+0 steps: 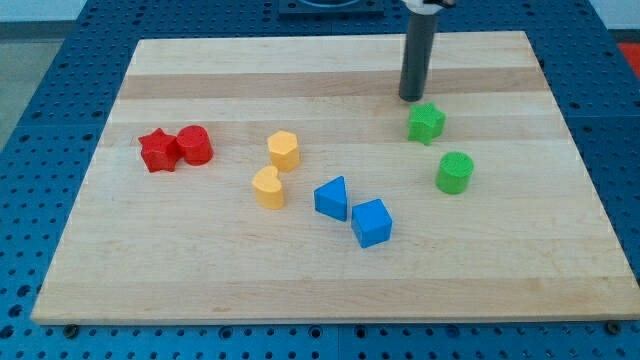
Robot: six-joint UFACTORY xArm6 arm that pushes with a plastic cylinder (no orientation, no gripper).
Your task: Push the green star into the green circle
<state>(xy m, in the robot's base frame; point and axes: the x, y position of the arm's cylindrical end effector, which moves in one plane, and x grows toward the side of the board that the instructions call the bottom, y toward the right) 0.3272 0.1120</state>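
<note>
Just below my tip (411,97): knobbly green star (426,122).

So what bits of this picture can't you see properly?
- Camera view: the arm above my tip is cut off by the view's top edge.
- Whether my tip touches the green star just below it: too close to tell.
- The far sides of the green circle and other blocks face away.
- The red star and red cylinder sit so close that any gap is unclear.
</note>
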